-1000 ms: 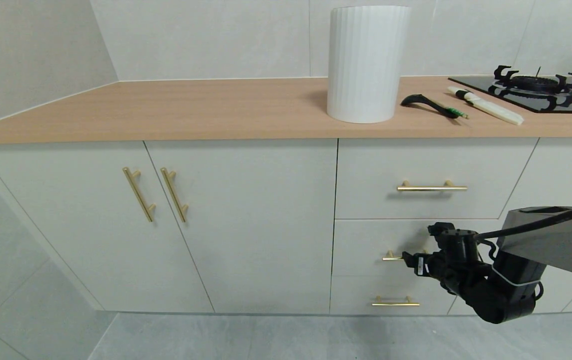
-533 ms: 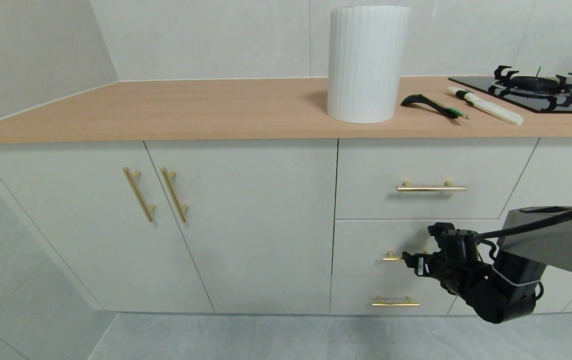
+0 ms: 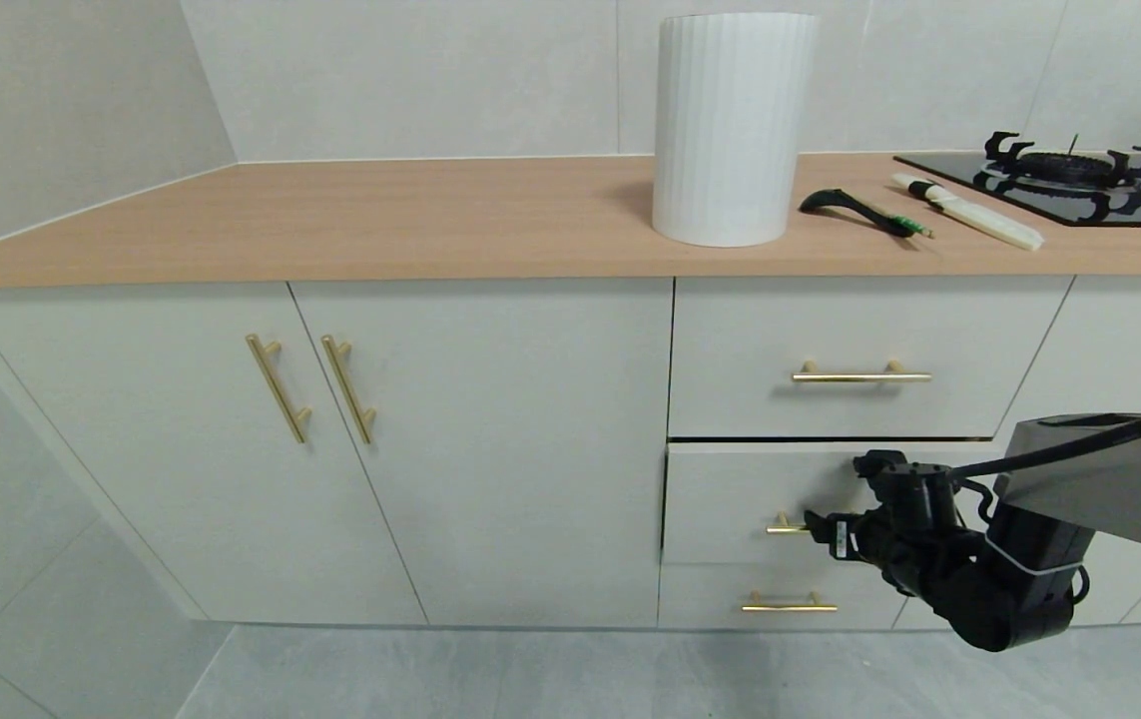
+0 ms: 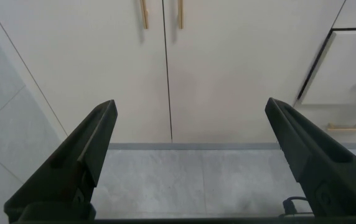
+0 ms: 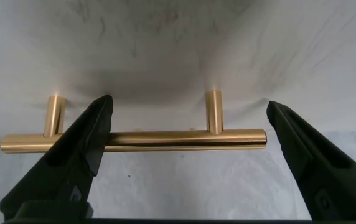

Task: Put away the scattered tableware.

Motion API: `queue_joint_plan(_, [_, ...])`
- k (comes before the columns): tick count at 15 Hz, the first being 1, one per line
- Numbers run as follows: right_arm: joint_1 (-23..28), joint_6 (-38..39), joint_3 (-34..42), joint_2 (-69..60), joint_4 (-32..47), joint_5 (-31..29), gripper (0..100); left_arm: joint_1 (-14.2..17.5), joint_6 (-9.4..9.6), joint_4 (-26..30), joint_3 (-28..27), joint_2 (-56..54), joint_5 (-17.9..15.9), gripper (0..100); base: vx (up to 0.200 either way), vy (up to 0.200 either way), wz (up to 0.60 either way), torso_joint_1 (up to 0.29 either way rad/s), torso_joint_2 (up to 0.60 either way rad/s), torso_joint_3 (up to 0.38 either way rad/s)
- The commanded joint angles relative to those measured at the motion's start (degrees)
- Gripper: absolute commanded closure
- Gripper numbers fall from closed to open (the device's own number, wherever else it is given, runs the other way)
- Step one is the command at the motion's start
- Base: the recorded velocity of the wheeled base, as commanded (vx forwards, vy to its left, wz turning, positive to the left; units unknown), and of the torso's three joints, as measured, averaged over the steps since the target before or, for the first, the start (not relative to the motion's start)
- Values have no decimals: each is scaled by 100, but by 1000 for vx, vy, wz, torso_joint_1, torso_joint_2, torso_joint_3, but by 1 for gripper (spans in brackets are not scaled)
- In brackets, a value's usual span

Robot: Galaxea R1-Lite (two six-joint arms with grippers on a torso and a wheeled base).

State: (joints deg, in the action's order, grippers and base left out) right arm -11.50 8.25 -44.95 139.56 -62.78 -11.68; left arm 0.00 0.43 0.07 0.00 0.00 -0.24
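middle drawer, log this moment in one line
middle drawer ajar | right gripper open at its handle | left gripper open, facing cabinet doors | black utensil and white utensil on counter

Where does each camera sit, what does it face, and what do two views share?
Head view: on the head, facing forward and down at counter and cupboards; right arm low on the right, right gripper at the middle drawer handle.
Left wrist view: on the left arm, facing cupboard doors and floor; open left gripper frames them.
Right wrist view: on the right arm, close on that handle; open fingers either side.
Shared: head and right wrist both show the handle.
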Motion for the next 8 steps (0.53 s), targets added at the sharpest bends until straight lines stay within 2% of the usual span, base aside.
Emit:
queue_joint_plan(1, [-2,-8,118,-131,12,-1,0,0,-8,1,0,9,-2,0,0,0,0,0,0,0])
queue_joint_plan(3, [-11,-113,311,-509,231,8,0,0,1,1,0,0,-2,0,0,0,0,0,0,0])
queue_joint_plan(6, [-98,-157,496,-1783,1541,60,0,0,-8,1,0,0,-2,0,0,0,0,0,0,0])
queue_joint_plan(8, [-116,-157,522,-2275,1919,69,0,0,1,1,0,0,-2,0,0,0,0,0,0,0])
